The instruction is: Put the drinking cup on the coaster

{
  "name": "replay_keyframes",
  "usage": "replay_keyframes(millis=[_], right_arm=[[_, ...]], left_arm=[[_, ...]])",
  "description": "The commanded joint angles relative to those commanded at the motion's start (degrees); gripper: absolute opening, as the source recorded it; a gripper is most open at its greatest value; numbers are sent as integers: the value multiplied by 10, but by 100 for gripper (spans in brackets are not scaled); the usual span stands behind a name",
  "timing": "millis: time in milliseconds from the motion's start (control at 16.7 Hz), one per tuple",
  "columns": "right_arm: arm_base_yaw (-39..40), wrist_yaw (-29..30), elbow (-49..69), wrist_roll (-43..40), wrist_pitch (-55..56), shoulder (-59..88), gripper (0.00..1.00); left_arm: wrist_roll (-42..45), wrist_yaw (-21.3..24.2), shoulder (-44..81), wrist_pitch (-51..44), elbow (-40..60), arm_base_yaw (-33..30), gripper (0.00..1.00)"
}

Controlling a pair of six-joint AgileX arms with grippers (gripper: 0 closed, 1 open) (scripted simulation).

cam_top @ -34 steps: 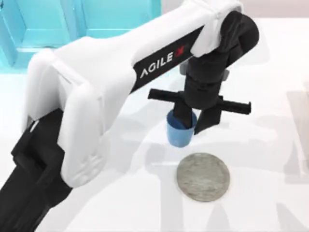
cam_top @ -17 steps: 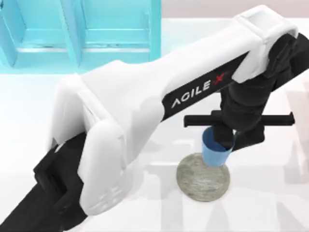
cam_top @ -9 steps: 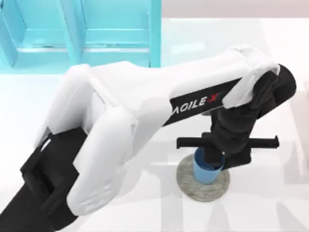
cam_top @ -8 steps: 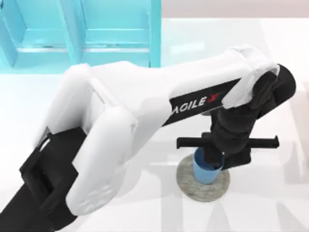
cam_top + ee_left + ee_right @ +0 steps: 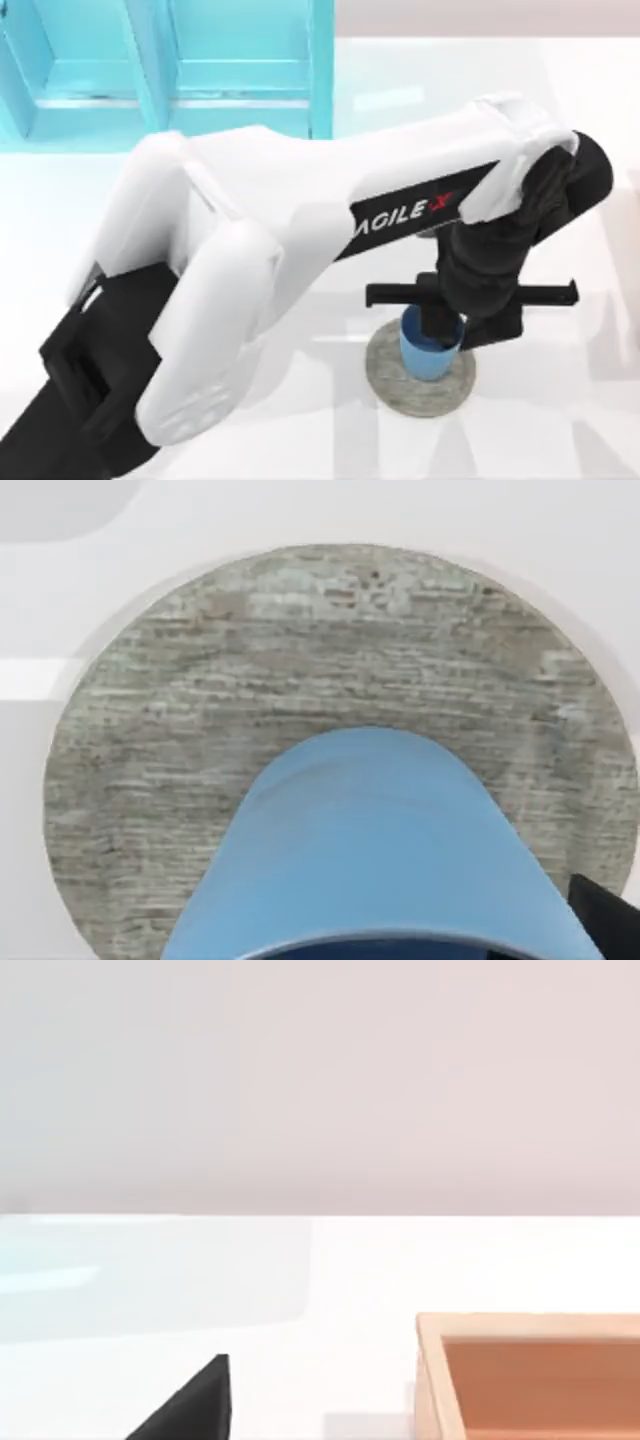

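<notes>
Cup [image 5: 430, 352]: upright on the coaster [image 5: 398, 386], near its middle, grey rim visible around its base | Left gripper [image 5: 452, 330]: above the cup, fingers pinching the cup's rim | Shelf unit [image 5: 165, 65]: turquoise, far left of table [image 5: 560, 420] | Wooden box [image 5: 530, 1375]: seen by right wrist camera.

Coaster [image 5: 300, 670]: rough mottled grey stone, matt; drinking cup [image 5: 380, 860] on it: smooth light-blue plastic, satin; table [image 5: 560, 430]: glossy white.
</notes>
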Motion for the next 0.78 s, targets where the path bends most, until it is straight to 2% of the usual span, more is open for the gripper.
replay_keyframes(millis=[480,780], right_arm=[[0,0,0,0,0,0,100],[0,0,0,0,0,0,100]], left_arm=[[0,0,0,0,0,0,98],[0,0,0,0,0,0,100]])
